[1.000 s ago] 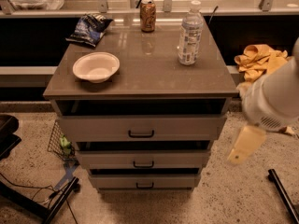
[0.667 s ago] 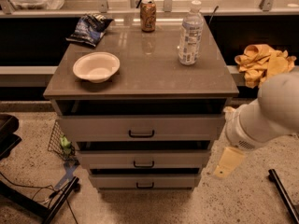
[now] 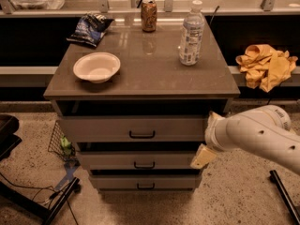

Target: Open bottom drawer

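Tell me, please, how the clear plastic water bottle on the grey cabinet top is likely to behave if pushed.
The clear plastic water bottle stands upright, tall and narrow, so a high push would probably tip it. Once down, its round body would likely roll. The gripper is well below it, beside the right end of the middle grey drawer.

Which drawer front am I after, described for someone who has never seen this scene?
Find the grey cabinet at the centre, with three drawer fronts stacked below its top. The bottom drawer is the lowest one, just above the speckled floor, down-left of the tool, which sits by the right end of the middle drawer. Unlike the two above, it looks the smallest.
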Robot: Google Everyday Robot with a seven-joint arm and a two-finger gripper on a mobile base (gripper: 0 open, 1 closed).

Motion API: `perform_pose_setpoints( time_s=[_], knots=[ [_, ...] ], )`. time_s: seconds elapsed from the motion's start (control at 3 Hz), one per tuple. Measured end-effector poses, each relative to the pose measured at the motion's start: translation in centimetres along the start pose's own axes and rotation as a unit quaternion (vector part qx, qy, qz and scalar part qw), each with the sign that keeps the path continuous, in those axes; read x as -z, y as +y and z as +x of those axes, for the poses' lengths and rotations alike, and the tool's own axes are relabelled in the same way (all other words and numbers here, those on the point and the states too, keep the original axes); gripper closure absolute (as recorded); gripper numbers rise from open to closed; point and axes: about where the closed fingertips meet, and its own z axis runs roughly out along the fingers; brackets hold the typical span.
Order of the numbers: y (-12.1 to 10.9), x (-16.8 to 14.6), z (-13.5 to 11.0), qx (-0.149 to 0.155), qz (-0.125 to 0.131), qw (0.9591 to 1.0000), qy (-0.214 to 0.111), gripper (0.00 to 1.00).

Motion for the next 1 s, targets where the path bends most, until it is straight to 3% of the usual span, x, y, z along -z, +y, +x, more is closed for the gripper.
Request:
perform_pose_setpoints(
  time_s=[0.33, 0.67, 1.0],
  knots=[
    [-1.5, -1.9, -0.6, -0.017, 0.056, 0.9978, -0.03, 0.0],
    [-3.0, -1.7, -2.6, -0.021, 0.085, 0.9941, -0.065, 0.0],
    [-3.0, -2.1, -3.0, -0.018, 0.078, 0.9945, -0.068, 0.0]
  ],
)
